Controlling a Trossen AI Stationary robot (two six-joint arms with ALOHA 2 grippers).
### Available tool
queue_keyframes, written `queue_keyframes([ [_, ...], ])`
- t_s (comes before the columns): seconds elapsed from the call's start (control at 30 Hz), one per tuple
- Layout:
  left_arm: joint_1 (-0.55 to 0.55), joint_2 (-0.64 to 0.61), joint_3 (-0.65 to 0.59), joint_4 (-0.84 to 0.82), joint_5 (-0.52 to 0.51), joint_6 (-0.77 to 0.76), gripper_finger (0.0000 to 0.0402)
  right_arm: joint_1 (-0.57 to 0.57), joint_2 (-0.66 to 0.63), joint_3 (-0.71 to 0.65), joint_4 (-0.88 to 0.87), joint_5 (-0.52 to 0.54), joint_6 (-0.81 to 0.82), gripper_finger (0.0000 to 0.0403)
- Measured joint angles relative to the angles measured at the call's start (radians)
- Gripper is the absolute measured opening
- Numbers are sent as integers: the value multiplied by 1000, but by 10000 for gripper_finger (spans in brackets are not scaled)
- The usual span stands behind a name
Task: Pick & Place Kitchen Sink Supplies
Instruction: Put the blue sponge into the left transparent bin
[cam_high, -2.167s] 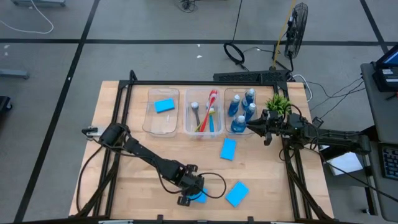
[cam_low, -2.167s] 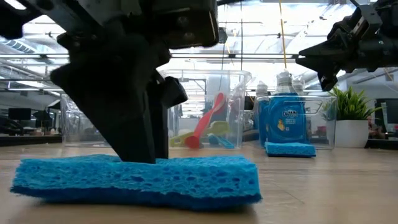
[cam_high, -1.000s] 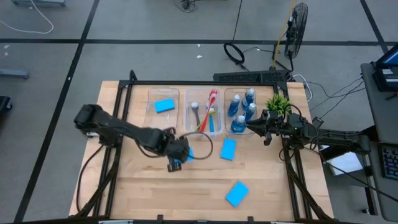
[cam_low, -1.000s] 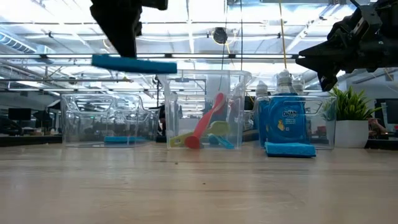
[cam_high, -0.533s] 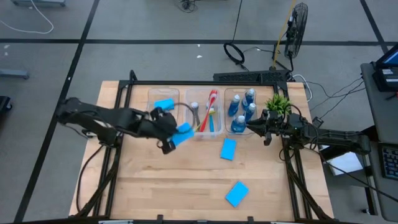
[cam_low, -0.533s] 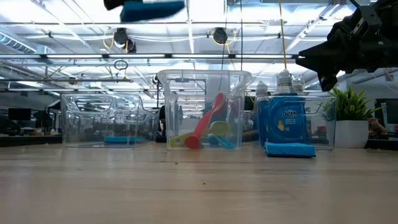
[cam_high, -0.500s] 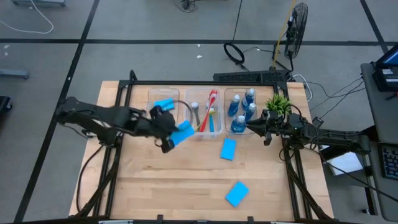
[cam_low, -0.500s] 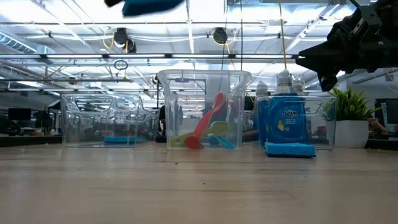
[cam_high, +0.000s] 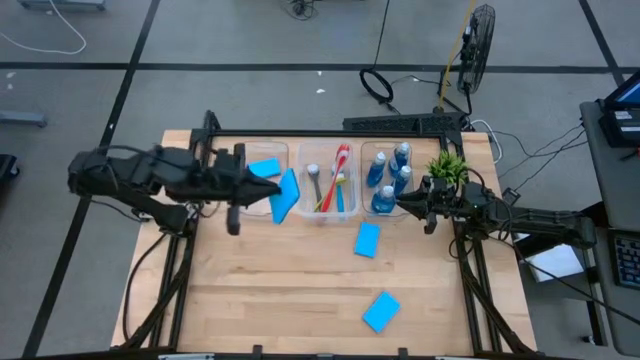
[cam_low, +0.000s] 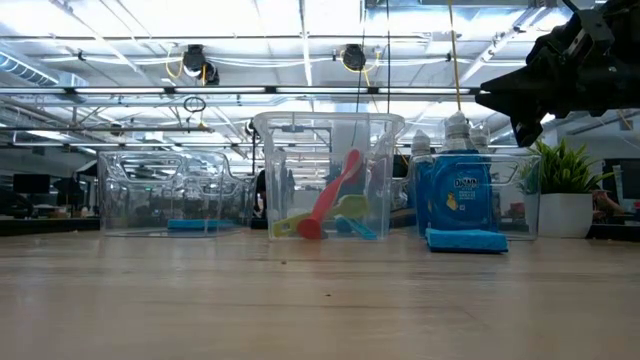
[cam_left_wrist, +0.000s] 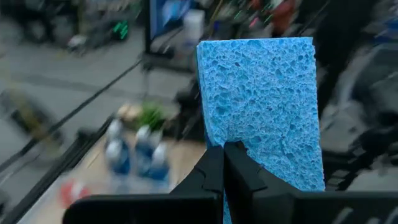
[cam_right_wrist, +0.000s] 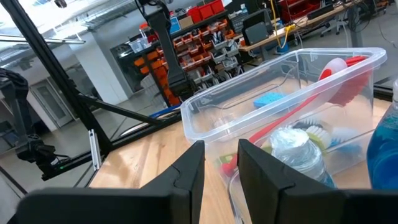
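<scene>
My left gripper (cam_high: 258, 190) is shut on a blue sponge (cam_high: 285, 196) high above the right side of the left clear bin (cam_high: 240, 200); it is above the top of the low view. Another sponge (cam_high: 263, 168) lies flat in that bin. Two sponges lie flat on the table, one (cam_high: 367, 239) near the bins, one (cam_high: 381, 311) near the near edge. Brushes (cam_high: 338, 180) lie in the middle bin, blue bottles (cam_high: 390, 172) stand in the right bin. My right gripper (cam_right_wrist: 219, 167) hovers open, with a narrow gap, just off the right bin's near right corner. My left gripper pinches the sponge between its two fingers near the middle of one long edge (cam_left_wrist: 229, 142). The fingers come about level from the table's left. The sponge (cam_left_wrist: 261, 99) juts past the fingertips toward the right, lifted clear of bin and table, and stands on edge.
A small green potted plant (cam_high: 447, 165) stands right of the bottle bin, close to my right arm. The three bins (cam_low: 325, 175) line the far side. Bare wood (cam_high: 260, 290) lies between the bins and the table's near edge.
My left gripper has risen and swung from the table's middle toward the far left, carrying the sponge out of the top of the low view to above the left bin. The gripper has turned, so the sponge now stands on edge. My right arm has kept still.
</scene>
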Motion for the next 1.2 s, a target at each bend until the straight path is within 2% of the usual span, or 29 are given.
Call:
queue_keyframes([
  [0.1,0,-16,0,82,72,40,0,0,0,0,0,0,-12,86],
  [0.27,0,-14,0,213,246,73,0,0,0,0,0,0,-26,86],
  [0.63,0,5,0,444,600,77,0,0,0,0,0,0,-38,86],
  [0.83,0,40,0,504,729,79,0,0,0,0,0,0,-71,86],
  [1.07,0,63,-1,512,760,83,0,0,0,0,1,0,-69,86],
  [1.13,0,60,-1,501,725,75,0,0,0,0,0,0,-68,86],
  [1.2,0,55,0,442,631,61,0,0,0,0,1,0,-68,86],
])
